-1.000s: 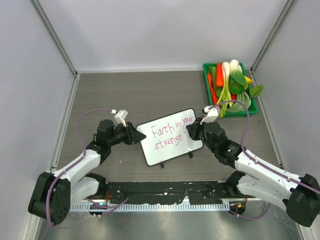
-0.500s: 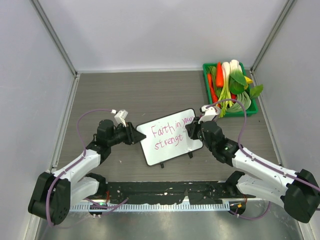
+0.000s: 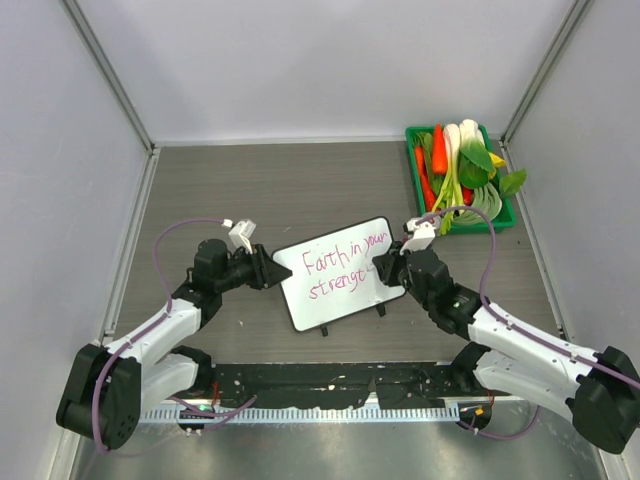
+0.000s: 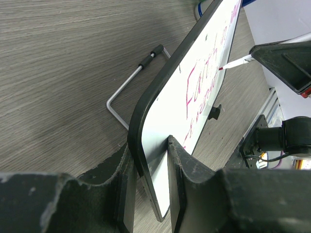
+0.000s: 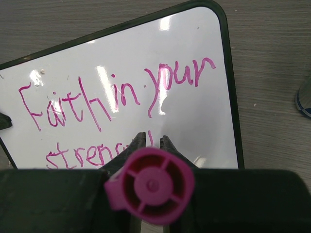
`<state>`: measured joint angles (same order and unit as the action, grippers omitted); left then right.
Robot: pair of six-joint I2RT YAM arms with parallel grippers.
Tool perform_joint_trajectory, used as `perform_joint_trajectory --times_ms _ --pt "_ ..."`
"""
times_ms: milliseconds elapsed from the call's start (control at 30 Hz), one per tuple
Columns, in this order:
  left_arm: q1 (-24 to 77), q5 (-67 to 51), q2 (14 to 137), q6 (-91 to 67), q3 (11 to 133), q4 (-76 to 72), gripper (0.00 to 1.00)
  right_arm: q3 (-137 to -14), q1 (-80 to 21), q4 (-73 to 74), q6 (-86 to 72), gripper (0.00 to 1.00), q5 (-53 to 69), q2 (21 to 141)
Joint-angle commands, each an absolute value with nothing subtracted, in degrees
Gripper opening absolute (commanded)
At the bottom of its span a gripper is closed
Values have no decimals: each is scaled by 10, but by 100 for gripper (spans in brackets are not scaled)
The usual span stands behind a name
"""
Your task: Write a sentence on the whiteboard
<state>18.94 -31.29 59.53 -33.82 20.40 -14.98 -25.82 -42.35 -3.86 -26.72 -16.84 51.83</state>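
The grey table [image 3: 300, 180] fills the top view, and the whiteboard [image 3: 335, 300] stands tilted at its centre, propped on its feet. At the board's left edge the left gripper [image 4: 149, 165] pinches the rim between its jaws and steadies it. At the right edge the right gripper [image 3: 385, 262] is clamped on a pink marker [image 5: 150, 184], whose tip sits at or just off the end of the lower line. The sentence [image 5: 116, 97] reads "Faith in your strengt", so the writing looks nearly finished. The next move probably calls for the closing "h", made with light, even tip pressure.
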Motion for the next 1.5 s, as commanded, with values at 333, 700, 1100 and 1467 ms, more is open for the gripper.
perform_joint_trajectory --times_ms 333,700,1100,1467 --pt "187 -282 606 -299 200 -134 0 -212 -422 -16 -288 1 -156 481" --pt "186 -281 605 -298 200 -133 0 -254 -422 -41 -279 1 -172 499" --pt "186 -281 605 -299 200 -134 0 -282 -422 -41 -261 1 -210 521" --pt "185 -281 605 -298 200 -134 0 -285 -422 -22 -250 1 -223 521"
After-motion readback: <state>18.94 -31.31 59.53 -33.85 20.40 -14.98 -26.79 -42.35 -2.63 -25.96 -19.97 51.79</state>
